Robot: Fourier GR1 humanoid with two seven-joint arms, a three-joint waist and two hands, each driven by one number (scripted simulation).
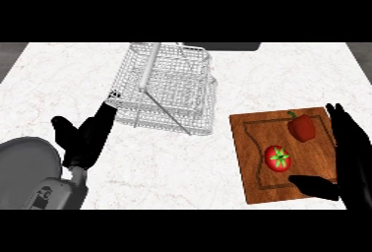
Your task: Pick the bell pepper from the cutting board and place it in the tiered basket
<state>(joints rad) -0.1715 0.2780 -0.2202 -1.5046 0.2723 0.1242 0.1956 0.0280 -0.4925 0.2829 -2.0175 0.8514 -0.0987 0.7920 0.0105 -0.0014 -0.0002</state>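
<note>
Tomato (278, 158) beside bell pepper (301, 127)

Location: kitchen work surface. Indicators: a white marble-patterned counter (291, 78); a wooden cutting board (251, 162) at the near right carrying a red bell pepper (302, 128) and a tomato (278, 158); a white wire tiered basket (169, 88) standing farther back, centre-left.

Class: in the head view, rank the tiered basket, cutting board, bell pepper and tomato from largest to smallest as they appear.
1. tiered basket
2. cutting board
3. and 4. bell pepper and tomato: look alike, unranked.
</note>
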